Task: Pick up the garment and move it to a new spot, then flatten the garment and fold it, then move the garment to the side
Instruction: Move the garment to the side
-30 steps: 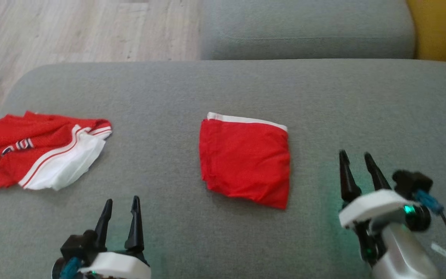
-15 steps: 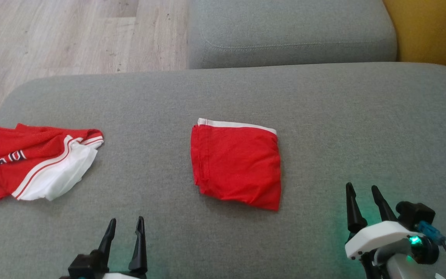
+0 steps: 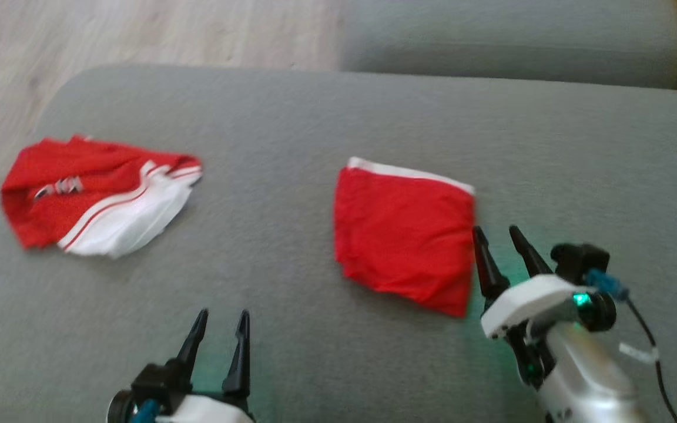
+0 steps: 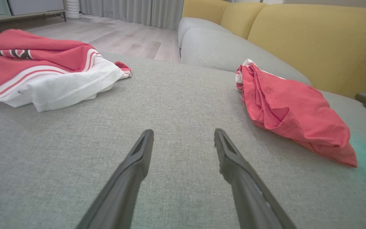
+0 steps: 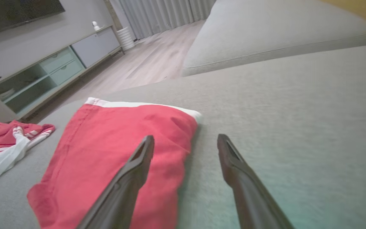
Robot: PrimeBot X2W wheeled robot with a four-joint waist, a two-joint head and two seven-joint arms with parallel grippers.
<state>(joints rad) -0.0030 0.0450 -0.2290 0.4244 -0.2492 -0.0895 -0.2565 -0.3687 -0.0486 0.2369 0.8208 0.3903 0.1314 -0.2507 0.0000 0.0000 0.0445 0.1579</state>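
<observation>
A folded red garment (image 3: 403,235) with a white band along its far edge lies flat in the middle of the grey sofa cushion (image 3: 291,129). My right gripper (image 3: 496,231) hangs open at its right edge; in the right wrist view (image 5: 186,137) the left finger is over the red cloth (image 5: 113,143) and the right finger is over bare cushion. My left gripper (image 3: 223,315) is open above bare cushion, nearer than the garment and to its left, with nothing between its fingers (image 4: 183,133). The folded garment (image 4: 291,111) shows at the right of the left wrist view.
A crumpled red and white garment (image 3: 100,200) lies near the cushion's left edge, also seen as a heap (image 4: 43,70) in the left wrist view. Wooden floor (image 3: 138,29) lies beyond that edge. Another grey cushion (image 3: 509,35) and a yellow backrest (image 4: 313,35) bound the far side.
The head camera has shifted. My right gripper has closed in on the folded garment's right edge, from well clear of it. The left gripper stays where it was, and both stay open.
</observation>
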